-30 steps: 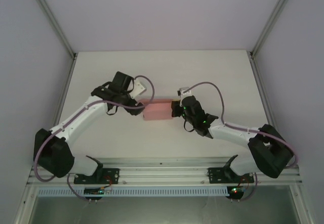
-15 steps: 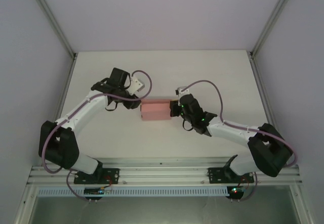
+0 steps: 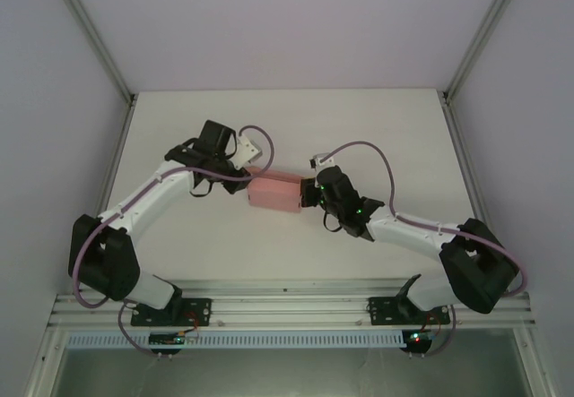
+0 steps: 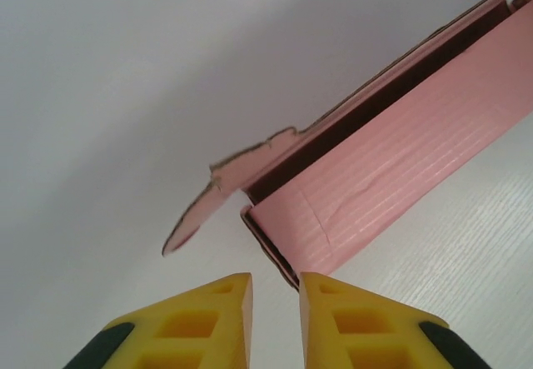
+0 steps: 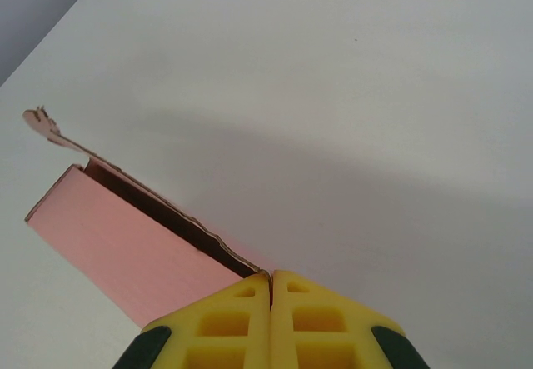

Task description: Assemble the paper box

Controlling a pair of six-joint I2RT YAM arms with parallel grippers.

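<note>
The right gripper (image 5: 270, 282) has its yellow fingers pressed flat together. The ragged edge of the paper box (image 5: 125, 248) runs straight into the seam between them, so it appears to pinch the thin card at the box's right end. The left gripper (image 4: 275, 281) shows a narrow gap between its fingers. The box's near left corner sits right at the mouth of that gap, but whether any card is caught there cannot be told.

The box lies between the two grippers near the middle of the white table (image 3: 377, 119). It is a shallow salmon-pink shell with its long side gaping: a dark slot shows under the upper panel, and a curved tab (image 4: 208, 198) sticks out loose at the left end.

The step in hand looks like closing that left end. To do it well, the right gripper should act as a firm anchor while the left works the tab round and into the slot. It should bend the tab on its crease rather than crush the wall, since card this thin will likely buckle if squeezed across a panel.

Little stands in the way. The enclosure walls (image 3: 63, 101) are well apart from the work, and the right arm's purple cable (image 3: 359, 151) loops behind the wrist, away from the box. The likelier trouble is two grippers crowding one small, flimsy thing.
</note>
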